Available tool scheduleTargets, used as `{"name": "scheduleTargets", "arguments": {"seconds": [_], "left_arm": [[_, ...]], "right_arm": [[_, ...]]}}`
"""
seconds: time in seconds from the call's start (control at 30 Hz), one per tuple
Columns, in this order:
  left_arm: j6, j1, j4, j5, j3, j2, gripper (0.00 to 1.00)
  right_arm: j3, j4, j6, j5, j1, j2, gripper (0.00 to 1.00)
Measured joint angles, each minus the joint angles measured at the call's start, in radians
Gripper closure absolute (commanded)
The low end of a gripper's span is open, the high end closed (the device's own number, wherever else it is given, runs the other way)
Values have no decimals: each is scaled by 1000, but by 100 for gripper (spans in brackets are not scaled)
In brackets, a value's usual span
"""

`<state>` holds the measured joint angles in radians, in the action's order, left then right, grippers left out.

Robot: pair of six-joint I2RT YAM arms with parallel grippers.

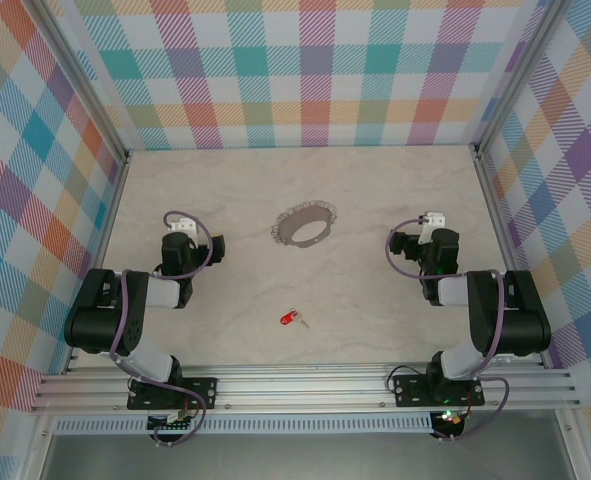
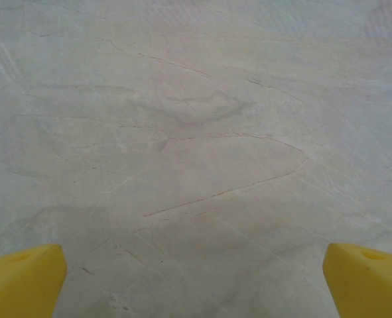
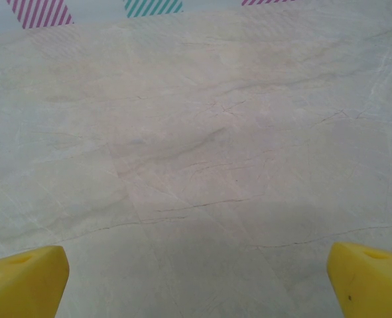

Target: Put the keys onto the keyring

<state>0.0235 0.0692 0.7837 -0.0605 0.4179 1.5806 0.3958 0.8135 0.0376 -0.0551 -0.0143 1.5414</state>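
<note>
A pale, marble-patterned worktop (image 1: 375,180) fenced by pastel plaid walls (image 1: 305,70) spreads below us. The black left arm (image 1: 115,315) and black right arm (image 1: 500,315) are folded close to its near edge, one toward each side. We read this as a ready stance that leaves the middle free for reaching in.

The left pincer (image 1: 180,226) hangs with its jaws spread wide. In its wrist view, the yellow fingertips (image 2: 23,281) sit at the lower corners with only bare stone between them. The right pincer (image 1: 433,220) is likewise wide apart and grips nothing, with veined stone between its yellow fingertips (image 3: 368,278).

The keyring (image 1: 305,224), a broad, scalloped grey-brown band closed into an oval loop, lies flat midway between the side edges and toward the far edge. We see nothing threaded on it.

The key (image 1: 291,319), a tiny piece with a red plastic head and a short silver blade, lies alone nearer the near edge. It is well apart from the loop, so we judge the job not yet begun.
</note>
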Motion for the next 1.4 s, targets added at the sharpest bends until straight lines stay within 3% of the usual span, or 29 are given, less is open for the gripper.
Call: {"name": "scheduleTargets", "arguments": {"seconds": [0.33, 0.5, 0.67, 0.83, 0.97, 1.17, 1.4], "left_arm": [[2, 0, -198, -9, 71, -123, 3], [27, 0, -347, -8, 127, -199, 1], [5, 2, -548, 0, 219, -271, 0], [-117, 25, -713, 3, 317, -343, 0], [-247, 69, -824, 26, 407, -345, 0], [-356, 243, -914, 46, 548, -212, 0], [-400, 456, -993, 65, 840, 138, 3]], "right_arm": [[0, -32, 9, -59, 0, -51, 0], [83, -246, 39, -88, 0, -182, 0], [235, -433, 221, -89, 0, -252, 0], [285, -534, 393, 43, 0, -221, 0], [292, -578, 468, 252, 0, -126, 16], [323, -641, 519, 463, -11, -18, 21], [418, -673, 554, 539, -55, 72, 24]]}}
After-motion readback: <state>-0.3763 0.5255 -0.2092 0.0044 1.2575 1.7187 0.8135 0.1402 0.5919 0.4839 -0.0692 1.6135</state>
